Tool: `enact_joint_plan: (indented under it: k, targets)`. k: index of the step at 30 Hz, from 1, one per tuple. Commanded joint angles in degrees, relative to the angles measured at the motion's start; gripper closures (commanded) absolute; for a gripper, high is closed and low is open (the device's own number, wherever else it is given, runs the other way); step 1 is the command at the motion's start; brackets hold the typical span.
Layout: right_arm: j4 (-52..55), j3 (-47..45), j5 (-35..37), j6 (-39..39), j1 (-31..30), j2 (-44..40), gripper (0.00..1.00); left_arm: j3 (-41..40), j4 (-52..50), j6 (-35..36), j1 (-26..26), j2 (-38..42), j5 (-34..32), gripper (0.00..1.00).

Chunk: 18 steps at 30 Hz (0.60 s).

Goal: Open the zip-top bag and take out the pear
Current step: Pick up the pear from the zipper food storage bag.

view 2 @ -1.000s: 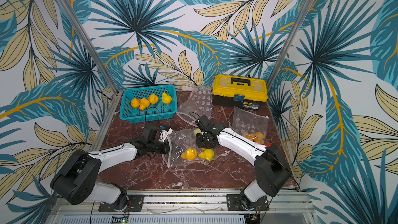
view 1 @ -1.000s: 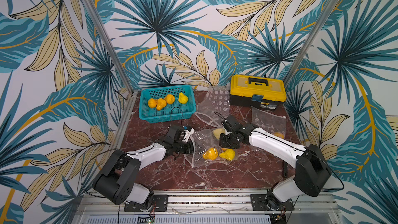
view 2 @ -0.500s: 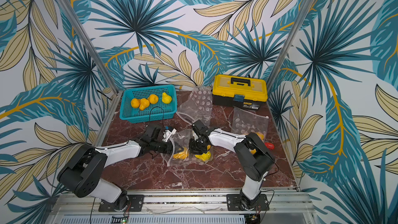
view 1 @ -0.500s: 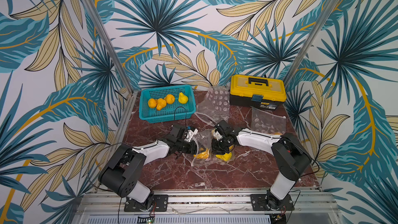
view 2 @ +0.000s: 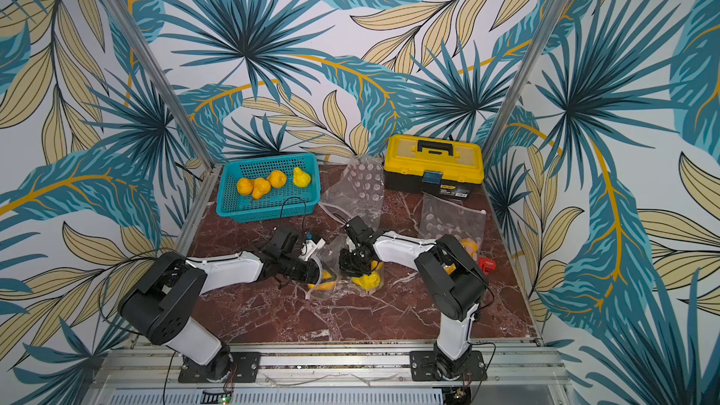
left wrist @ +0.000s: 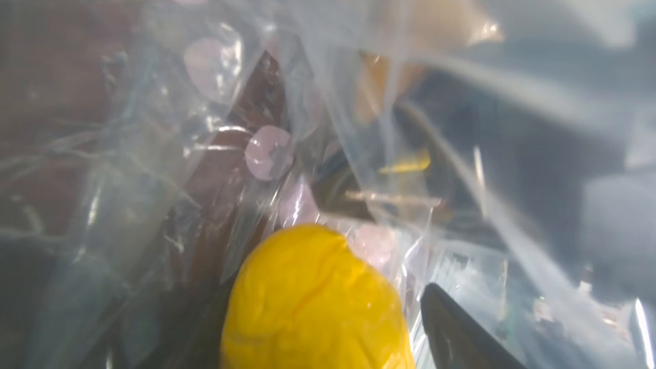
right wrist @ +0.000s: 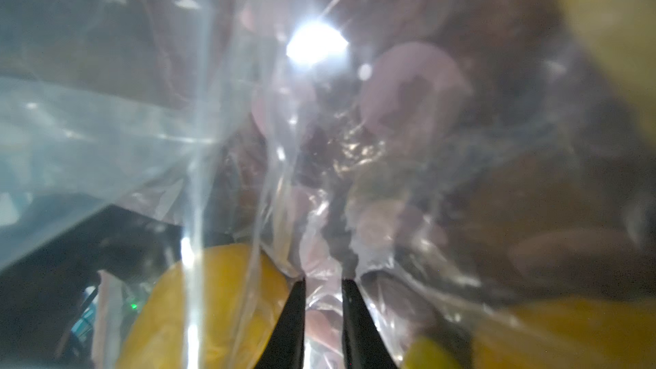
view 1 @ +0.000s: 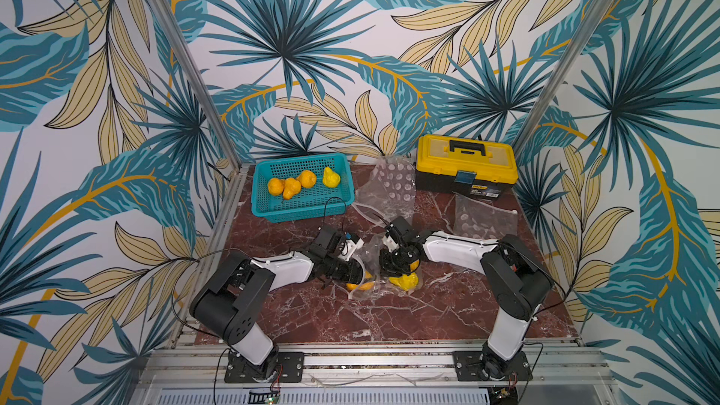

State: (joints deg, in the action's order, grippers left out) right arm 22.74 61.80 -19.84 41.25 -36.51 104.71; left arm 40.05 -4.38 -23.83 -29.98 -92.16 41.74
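Observation:
The clear dotted zip-top bag (view 1: pixel 368 257) (view 2: pixel 331 253) lies crumpled mid-table in both top views. My left gripper (view 1: pixel 360 272) (view 2: pixel 323 270) is open and pushed into the bag's mouth. In the left wrist view a yellow pear (left wrist: pixel 312 299) sits between its fingers, and one black finger (left wrist: pixel 458 328) stands apart from it. That fruit (view 1: pixel 358 287) shows at the gripper's tip. My right gripper (view 1: pixel 397 266) (right wrist: pixel 323 280) points down onto the bag, its narrow tips shut on a fold of film. A second yellow fruit (view 1: pixel 405 281) lies under it.
A teal basket (view 1: pixel 300 208) holding several yellow and orange fruits stands at the back left. A yellow toolbox (view 1: pixel 465 163) is at the back right. Two other dotted bags (view 1: pixel 389 188) (view 1: pixel 483 220) lie behind the arms. A small red object (view 2: pixel 486 265) lies right of the right arm.
My left gripper has opened wider and pushed further into the bag. My right gripper has swung left and down onto the bag and closed on its film. The bag has bunched up.

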Motion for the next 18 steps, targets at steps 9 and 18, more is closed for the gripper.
enact_joint_plan:
  k: [9, 18]
  targets:
    - [6.6, 0.6, 7.3, -2.5, 2.5, -0.3, 0.81, 2.6, -10.7, 5.1, -0.5, 4.1, -7.4, 0.35]
    - [6.4, 0.0, 7.2, -2.6, 2.6, -0.1, 0.81, 4.7, -17.8, 5.6, -0.1, 13.6, -15.4, 0.42]
